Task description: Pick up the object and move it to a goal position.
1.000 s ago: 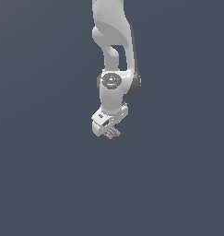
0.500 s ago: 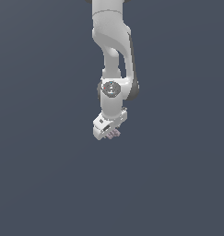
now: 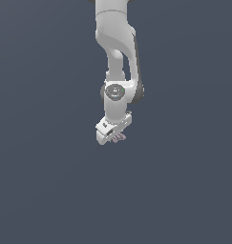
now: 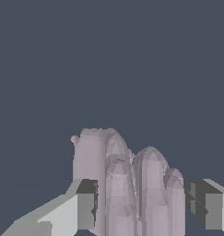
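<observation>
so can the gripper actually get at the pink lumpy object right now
Probably yes: the object already sits between the gripper fingers. One finger touches it; the other shows a small gap, so a firm grip is unclear. Nothing else is in the way.

Simulated test scene, not a real room: flat, uniform slate-grey backdrop on all sides, no furniture or walls. Only a smoothly rendered white robot arm (image 3: 118, 71) with faceted, untextured shading.

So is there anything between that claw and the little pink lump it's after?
Nothing visible. The pinkish lump already sits between the end effector's fingers, one finger against it, the other showing a small gap. Only plain grey backdrop surrounds them; no goal marker shows.
</observation>
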Controlling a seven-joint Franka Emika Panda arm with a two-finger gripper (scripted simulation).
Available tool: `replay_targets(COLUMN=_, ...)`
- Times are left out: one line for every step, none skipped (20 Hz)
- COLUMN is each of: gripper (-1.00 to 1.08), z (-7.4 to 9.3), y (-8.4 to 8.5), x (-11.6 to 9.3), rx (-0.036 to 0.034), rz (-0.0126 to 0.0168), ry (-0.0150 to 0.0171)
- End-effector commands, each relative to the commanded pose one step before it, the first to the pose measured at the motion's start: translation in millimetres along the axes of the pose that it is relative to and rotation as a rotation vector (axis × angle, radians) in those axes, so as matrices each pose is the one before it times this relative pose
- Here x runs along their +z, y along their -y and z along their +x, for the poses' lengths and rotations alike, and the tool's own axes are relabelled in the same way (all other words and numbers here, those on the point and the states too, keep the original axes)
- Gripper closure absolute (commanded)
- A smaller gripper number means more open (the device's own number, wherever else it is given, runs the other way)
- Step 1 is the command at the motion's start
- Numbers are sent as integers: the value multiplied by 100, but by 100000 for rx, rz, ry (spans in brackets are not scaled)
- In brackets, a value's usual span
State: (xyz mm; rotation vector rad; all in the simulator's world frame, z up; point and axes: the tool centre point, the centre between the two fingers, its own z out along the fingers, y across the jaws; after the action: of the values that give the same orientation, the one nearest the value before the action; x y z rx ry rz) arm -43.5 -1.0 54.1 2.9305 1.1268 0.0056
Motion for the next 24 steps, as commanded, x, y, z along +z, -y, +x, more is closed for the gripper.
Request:
replay_targets(gripper=108, z=34, y=-12, x=-39, rx=-25, rz=-65, ry=-66)
replay_targets(gripper=108, z=13, y=6, x=-30, rx=0, rz=0, ry=0)
replay_targets(gripper=108, z=38, y=19, x=-90, rx=0, rz=0, ry=0)
replay_targets(gripper=108, z=63, y=31, x=-150, rx=0, rz=0, ry=0)
replay_targets(gripper=108, z=89, y=43, x=-210, rx=0, rz=0, ry=0)
replay_targets(gripper=108, z=114, y=56, x=-270, rx=0, rz=0, ry=0)
replay_targets(gripper=108, z=139, y=68, x=-328, rx=0, rz=0, ry=0)
replay_targets(gripper=108, z=163, y=79, x=-386, rx=0, rz=0, ry=0)
replay_targets(gripper=108, z=187, y=91, x=-443, rx=0, rz=0, ry=0)
replay_targets(gripper=108, z=211, y=102, x=-499, rx=0, rz=0, ry=0)
replay_targets(gripper=108, z=235, y=113, x=-554, rx=0, rz=0, ry=0)
replay_targets(gripper=108, z=277, y=140, x=-577, rx=-43, rz=30, ry=45)
replay_targets(gripper=108, z=280, y=135, x=-661, rx=0, rz=0, ry=0)
replay_targets(gripper=108, z=302, y=145, x=-712, rx=0, rz=0, ry=0)
replay_targets(gripper=108, z=324, y=155, x=-763, rx=0, rz=0, ry=0)
replay_targets(gripper=108, z=346, y=165, x=-813, rx=0, rz=0, ry=0)
replay_targets(gripper=108, z=381, y=183, x=-839, rx=-28, rz=30, ry=27)
replay_targets(gripper=108, z=388, y=183, x=-911, rx=0, rz=0, ry=0)
replay_targets(gripper=108, z=408, y=192, x=-956, rx=0, rz=0, ry=0)
replay_targets(gripper=108, z=425, y=198, x=-992, rx=0, rz=0, ry=0)
replay_targets(gripper=108, z=455, y=211, x=-985, rx=-34, rz=49, ry=34)
replay_targets(gripper=108, z=447, y=206, x=-1040, rx=0, rz=0, ry=0)
replay_targets(gripper=108, z=452, y=206, x=-1046, rx=0, rz=0, ry=0)
replay_targets(gripper=108, z=450, y=204, x=-1039, rx=0, rz=0, ry=0)
